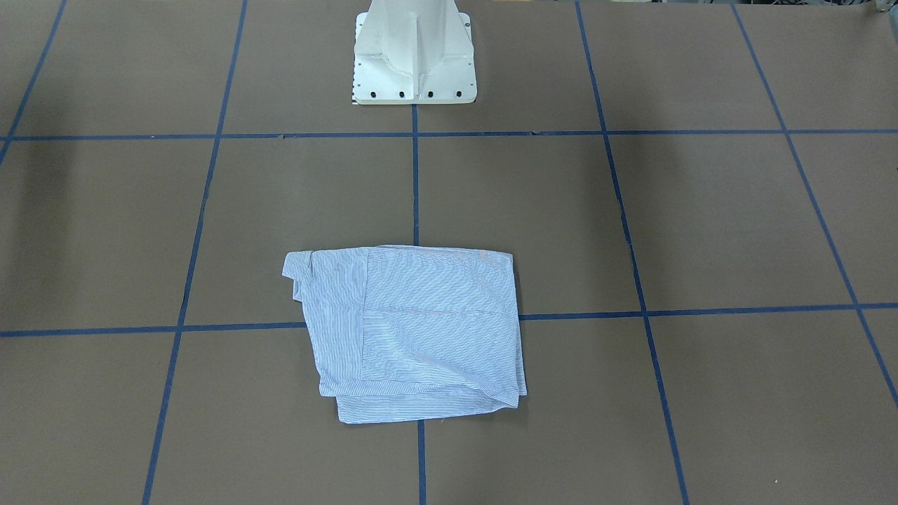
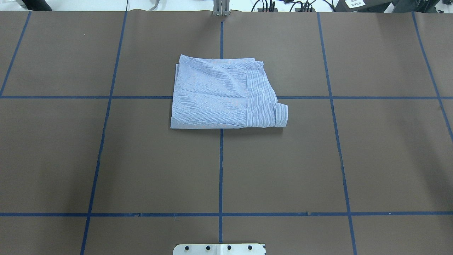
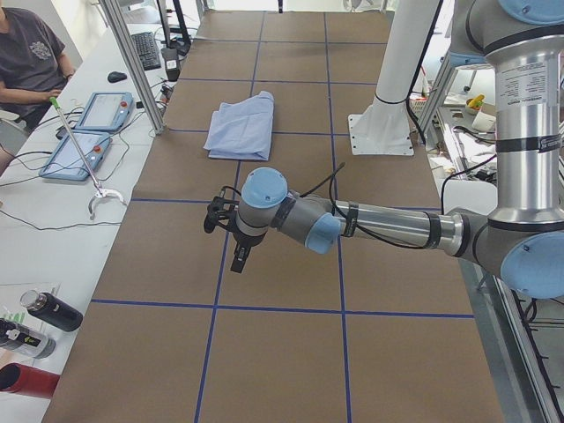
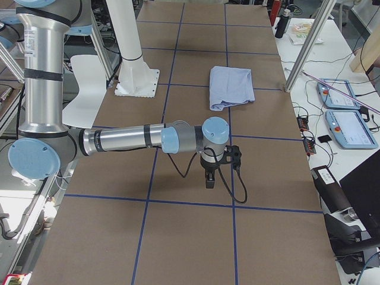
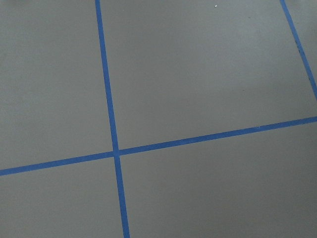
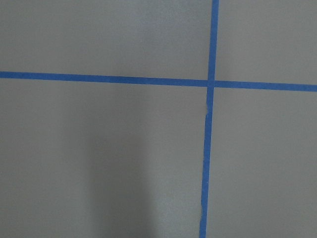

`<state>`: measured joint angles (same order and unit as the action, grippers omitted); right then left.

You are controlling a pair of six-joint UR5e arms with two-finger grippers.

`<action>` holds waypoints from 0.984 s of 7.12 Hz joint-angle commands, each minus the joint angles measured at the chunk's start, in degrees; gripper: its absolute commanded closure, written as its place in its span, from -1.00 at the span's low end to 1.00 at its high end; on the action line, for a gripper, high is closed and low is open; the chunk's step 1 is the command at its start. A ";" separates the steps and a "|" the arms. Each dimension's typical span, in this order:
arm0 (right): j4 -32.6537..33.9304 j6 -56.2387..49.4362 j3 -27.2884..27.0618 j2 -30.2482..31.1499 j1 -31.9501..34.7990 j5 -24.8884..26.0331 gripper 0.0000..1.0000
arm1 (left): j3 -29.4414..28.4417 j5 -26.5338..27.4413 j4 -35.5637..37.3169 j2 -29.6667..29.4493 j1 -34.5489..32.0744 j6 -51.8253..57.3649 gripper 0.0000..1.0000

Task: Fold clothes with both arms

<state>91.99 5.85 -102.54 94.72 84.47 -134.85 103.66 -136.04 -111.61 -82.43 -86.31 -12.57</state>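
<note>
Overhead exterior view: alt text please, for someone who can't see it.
A folded blue-and-white striped shirt lies on a brown table gridded with blue tape, straddling the centre line. The robot's white base plate shows at the bottom edge.

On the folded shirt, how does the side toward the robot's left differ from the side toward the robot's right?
The shirt has a left side that is one fairly straight edge, while its right side slants outward and is uneven. A cuff sticks out at the right side, and nothing sticks out at the left side. Both sides lie flat on the table.
</note>
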 commanded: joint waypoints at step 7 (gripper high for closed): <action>0.03 0.21 -1.52 0.47 0.08 -0.32 -1.00 | 1.89 0.07 -0.18 0.61 0.18 0.09 -0.99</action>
<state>92.02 6.06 -104.12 95.24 84.55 -135.19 105.40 -136.00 -111.72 -81.78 -86.17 -12.48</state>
